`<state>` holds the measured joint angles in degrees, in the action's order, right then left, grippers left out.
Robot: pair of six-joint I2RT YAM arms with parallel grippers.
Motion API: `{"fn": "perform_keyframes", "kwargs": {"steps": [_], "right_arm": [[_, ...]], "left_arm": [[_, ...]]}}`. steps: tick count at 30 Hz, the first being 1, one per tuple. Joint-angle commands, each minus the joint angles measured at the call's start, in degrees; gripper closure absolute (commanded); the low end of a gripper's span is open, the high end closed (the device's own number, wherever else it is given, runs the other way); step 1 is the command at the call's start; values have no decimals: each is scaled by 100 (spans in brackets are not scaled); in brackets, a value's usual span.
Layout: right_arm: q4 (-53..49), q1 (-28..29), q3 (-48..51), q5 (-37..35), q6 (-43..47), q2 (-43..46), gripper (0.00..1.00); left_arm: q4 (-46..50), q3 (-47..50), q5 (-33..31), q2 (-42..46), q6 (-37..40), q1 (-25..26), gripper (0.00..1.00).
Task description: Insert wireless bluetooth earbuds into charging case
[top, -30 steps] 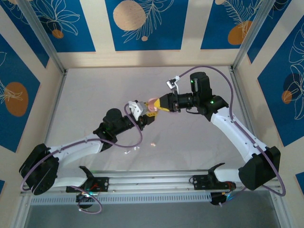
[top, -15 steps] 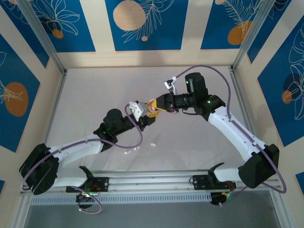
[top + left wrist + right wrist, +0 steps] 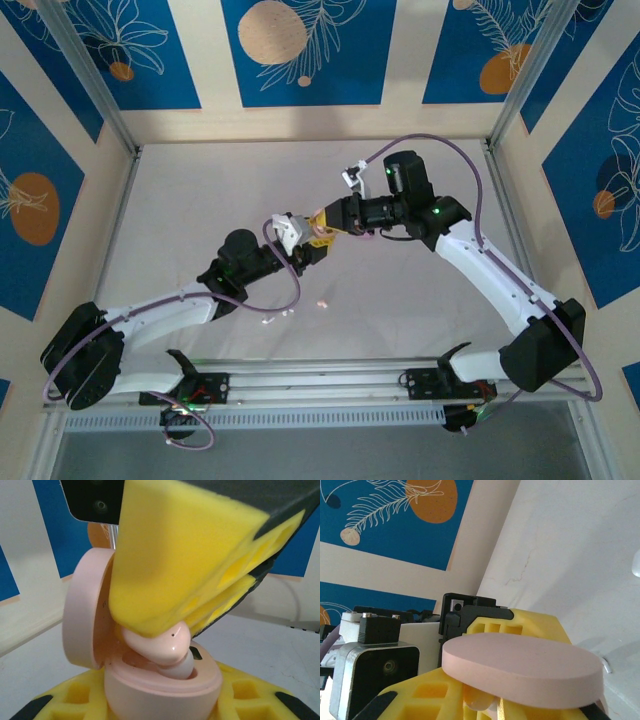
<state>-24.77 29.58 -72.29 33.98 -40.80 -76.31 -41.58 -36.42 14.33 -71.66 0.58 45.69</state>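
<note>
Open pink case (image 3: 165, 690) clamped in left jaws above mid tabletop (image 3: 200, 200), lid (image 3: 82, 615) upright. A pink earbud (image 3: 157, 645) sits in the case's well, seemingly pinched by the nearly closed right jaws.

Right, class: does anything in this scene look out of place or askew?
Yes. The glossy pink bean-shaped earbud pinched by the right gripper sits tilted in the open pink pebble-shaped case, not yet seated. A second small pink bud and white bits lie loose on the grey table.
</note>
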Motion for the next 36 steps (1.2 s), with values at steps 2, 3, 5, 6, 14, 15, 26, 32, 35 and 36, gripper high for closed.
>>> {"fn": "perform_keyframes", "kwargs": {"steps": [2, 3, 5, 6, 14, 15, 26, 32, 35, 36], "right_arm": [[-525, 48, -169, -185, 268, -77, 76], [-582, 55, -181, -213, 305, -76, 75], [-703, 56, -206, -280, 365, -76, 75], [-760, 56, -231, -310, 394, -83, 75], [-811, 56, -293, -298, 419, -100, 73], [-810, 56, -287, -303, 418, -104, 73], [-835, 74, -406, -308, 422, -92, 69], [-807, 40, -417, -537, 449, 130, 60], [-710, -9, -379, -543, 480, 314, 54], [-677, -30, -364, -542, 500, 380, 53]], "left_arm": [[-516, -146, -70, 64, 4, 72, 77], [-517, -154, -70, 61, -5, 79, 77], [-534, -162, -70, 55, -14, 76, 77], [-543, -159, -62, 47, -18, 75, 77], [-548, -172, -21, 48, -36, 88, 77], [-544, -165, -11, 53, -40, 82, 77], [-492, -160, -22, 86, -32, 92, 77], [-434, -120, -88, 147, -5, 92, 77], [-387, -91, -142, 199, 12, 89, 77], [-390, -77, -157, 215, 21, 94, 77]]}}
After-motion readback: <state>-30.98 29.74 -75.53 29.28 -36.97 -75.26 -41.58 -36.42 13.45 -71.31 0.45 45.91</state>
